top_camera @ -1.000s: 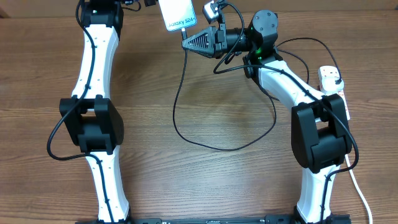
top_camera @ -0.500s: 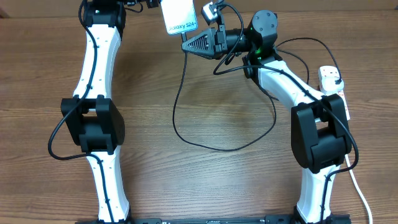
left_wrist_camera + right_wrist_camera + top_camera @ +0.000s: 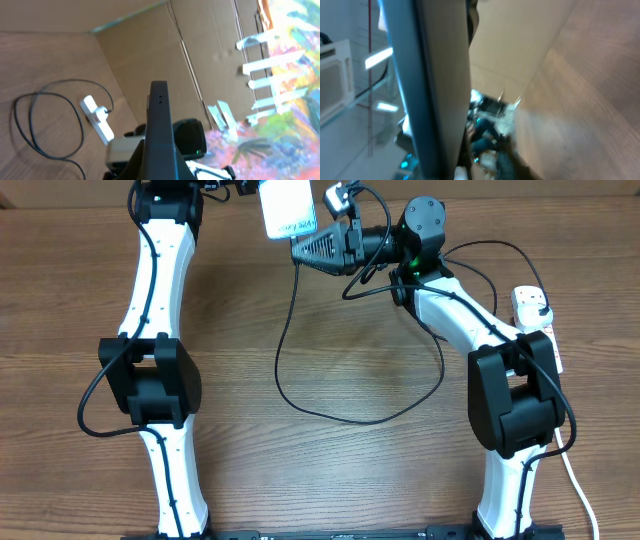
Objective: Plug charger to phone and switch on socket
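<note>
The wooden worktop (image 3: 350, 470) carries both arms: the left arm (image 3: 150, 280) reaches up its left side, and the right arm (image 3: 500, 380) bends in from the right toward the top centre.

The socket (image 3: 533, 308), a white power strip, lies at the right edge just beside the right arm, well apart from both pincers. The left wrist view shows it as a small white bar on the wood with a dark lead running into it.

The phone (image 3: 287, 205) is at the top centre, raised off the wood with its pale screen facing up. The left pincer (image 3: 252, 190) is closed on it at its left side. From the left wrist the phone appears edge-on as a dark slim slab rising in the middle of the view. The right pincer (image 3: 300, 248) lies level, pointing left, with its tip just below the phone's lower edge. Its fingers look slightly parted. Whether they have anything between them I cannot tell, as the right wrist view is blurred and filled by the phone's edge.

The charger (image 3: 279, 365) drops from the right pincer's tip. It loops wide across the middle of the worktop and climbs back toward the socket.

A line of small dark print sits near the phone's lower edge, reading "Galaxy S24".
</note>
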`<act>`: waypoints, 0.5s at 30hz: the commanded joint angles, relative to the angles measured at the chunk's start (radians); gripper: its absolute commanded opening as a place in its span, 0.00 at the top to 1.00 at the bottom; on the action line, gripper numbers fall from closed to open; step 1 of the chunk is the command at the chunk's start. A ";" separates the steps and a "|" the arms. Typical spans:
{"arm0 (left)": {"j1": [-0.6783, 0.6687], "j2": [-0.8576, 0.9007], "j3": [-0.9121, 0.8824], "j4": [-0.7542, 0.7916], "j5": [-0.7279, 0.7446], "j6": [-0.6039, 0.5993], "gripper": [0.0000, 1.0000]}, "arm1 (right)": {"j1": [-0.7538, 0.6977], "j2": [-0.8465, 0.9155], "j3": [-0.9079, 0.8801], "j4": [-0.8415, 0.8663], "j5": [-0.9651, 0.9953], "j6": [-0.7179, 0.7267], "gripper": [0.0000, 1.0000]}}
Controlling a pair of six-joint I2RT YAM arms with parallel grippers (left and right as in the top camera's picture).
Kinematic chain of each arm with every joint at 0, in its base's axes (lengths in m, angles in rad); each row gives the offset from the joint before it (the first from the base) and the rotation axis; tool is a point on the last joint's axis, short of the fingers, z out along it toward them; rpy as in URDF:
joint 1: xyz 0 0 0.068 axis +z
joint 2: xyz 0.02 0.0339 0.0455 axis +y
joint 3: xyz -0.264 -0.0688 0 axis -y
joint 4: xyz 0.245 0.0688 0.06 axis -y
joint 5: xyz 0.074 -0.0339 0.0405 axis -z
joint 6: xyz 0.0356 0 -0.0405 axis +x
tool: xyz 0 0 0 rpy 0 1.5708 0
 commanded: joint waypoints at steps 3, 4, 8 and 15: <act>-0.002 -0.013 0.007 0.004 0.084 -0.028 0.96 | -0.010 -0.007 0.007 0.076 0.027 0.000 0.20; 0.003 -0.013 0.007 0.004 0.083 -0.028 0.96 | -0.009 -0.007 0.007 0.090 0.019 0.000 0.14; 0.028 -0.013 0.007 0.004 0.086 -0.027 0.96 | -0.010 -0.007 0.007 0.109 -0.003 0.001 0.03; 0.061 -0.013 0.007 0.003 0.129 -0.024 0.96 | -0.066 -0.007 0.007 0.073 -0.069 0.000 0.00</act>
